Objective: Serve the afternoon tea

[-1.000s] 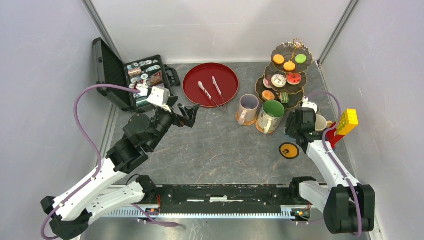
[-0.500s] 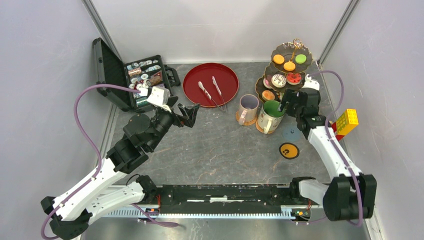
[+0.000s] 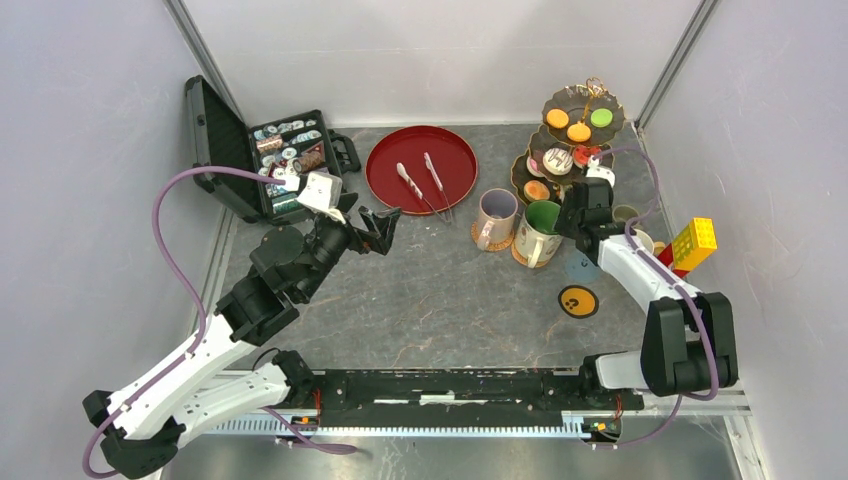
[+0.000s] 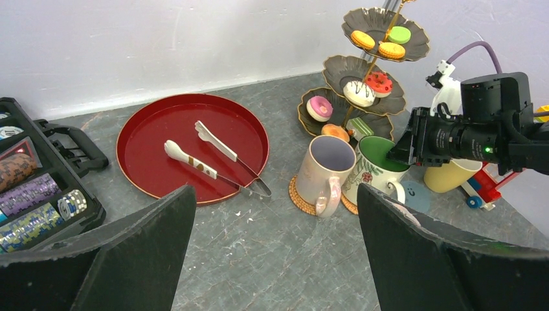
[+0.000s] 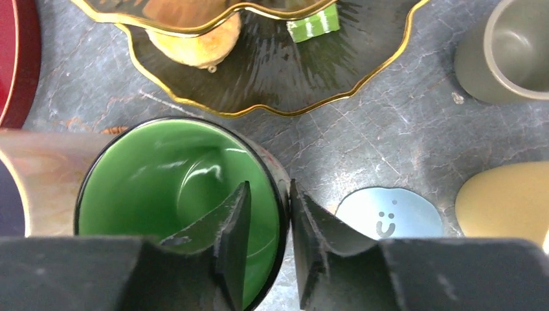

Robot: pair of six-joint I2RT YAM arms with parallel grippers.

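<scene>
My right gripper [image 3: 572, 216] [image 5: 270, 194] is closing on the rim of the green-lined mug [image 3: 543, 222] [image 5: 162, 181], one finger inside and one outside. This mug stands on a woven coaster beside the beige mug [image 3: 496, 215] [image 4: 327, 172]. Behind them rises the dark three-tier gold-handled stand [image 3: 575, 150] [image 4: 375, 65] with orange, green, red, pink and white toy cakes on its plates. To the right are the small grey mug [image 5: 511, 52] and the yellow mug [image 5: 505, 201]. The left gripper [image 3: 385, 228] [image 4: 275, 194] hovers open over the table's left middle, holding nothing.
A round red tray [image 3: 421, 165] with one pair of tongs lies at the back centre. An open black case [image 3: 280, 160] of small items sits at the back left. A blue smiley coaster [image 5: 388, 214], an orange coaster [image 3: 578, 300] and a yellow brick toy [image 3: 695, 243] lie at the right.
The right arm has swung from the right edge up and left to the green-lined mug and its fingers now straddle the rim. The left arm has barely moved.
</scene>
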